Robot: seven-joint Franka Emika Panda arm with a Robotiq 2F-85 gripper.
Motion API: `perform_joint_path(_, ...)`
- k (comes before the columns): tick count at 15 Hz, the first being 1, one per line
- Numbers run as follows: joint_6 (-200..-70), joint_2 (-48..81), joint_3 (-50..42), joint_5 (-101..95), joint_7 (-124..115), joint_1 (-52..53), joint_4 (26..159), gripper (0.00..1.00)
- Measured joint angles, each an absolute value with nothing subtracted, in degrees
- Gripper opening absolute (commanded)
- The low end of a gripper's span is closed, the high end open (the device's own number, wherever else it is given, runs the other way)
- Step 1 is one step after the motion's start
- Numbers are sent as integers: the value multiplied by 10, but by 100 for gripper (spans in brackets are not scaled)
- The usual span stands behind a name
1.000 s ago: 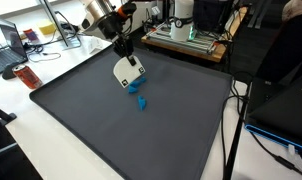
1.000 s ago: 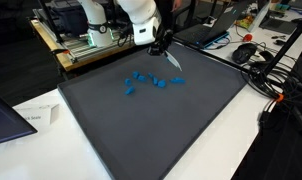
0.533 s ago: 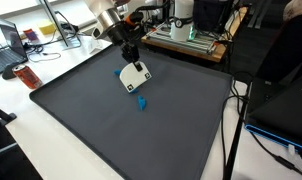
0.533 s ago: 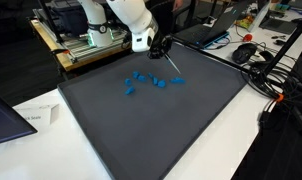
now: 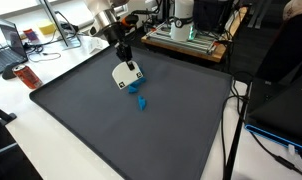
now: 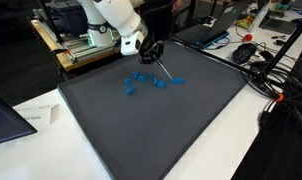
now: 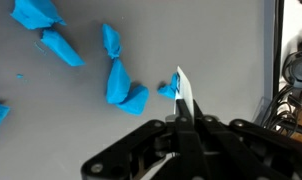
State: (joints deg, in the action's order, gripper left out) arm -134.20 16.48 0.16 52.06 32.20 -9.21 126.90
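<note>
Over the far half of the dark mat [image 5: 111,135], your gripper [image 5: 123,57] is clamped tight on a thin white card [image 5: 128,75]. The jaws are fully closed on its upper edge, and the card hangs tilted below them.

**Materials and shapes.** In an exterior view the card shows its flat, roughly rectangular face, stiff and smooth, with small dark markings. In an exterior view it is seen edge-on [image 6: 164,71] and reads as a mere slanted line. The wrist view gives the same edge as a narrow white blade [image 7: 183,92] rising from between the black fingers of your gripper [image 7: 183,122]. The blue scraps [image 7: 119,80] are small, crumpled, angular lumps with pinched ends, and they lie loose on the mat. The mat [image 6: 151,130] is a matte, even charcoal sheet with a slightly raised border. It lies on a white table [image 5: 21,115].

**Limits of view.** The card's tip sits just beside one small scrap in the wrist view, but you cannot tell whether they touch, nor whether the card's lower edge meets the mat. The card hides part of the scrap cluster [image 5: 141,102]. The markings on the card are too small to read. The wrist view cuts off the scraps along its left edge.
</note>
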Motion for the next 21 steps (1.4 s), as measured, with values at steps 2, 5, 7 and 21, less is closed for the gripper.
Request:
perform_joint_path(2, -1342, 164, -6, 521, 332, -97, 1270, 1)
perform_joint_path(5, -1342, 163, -18, 521, 347, -104, 1270, 1)
perform_joint_path(7, -1342, 162, -26, 520, 359, -108, 1270, 1)
perform_joint_path(21, -1315, 161, -67, 510, 475, -145, 1294, 1)
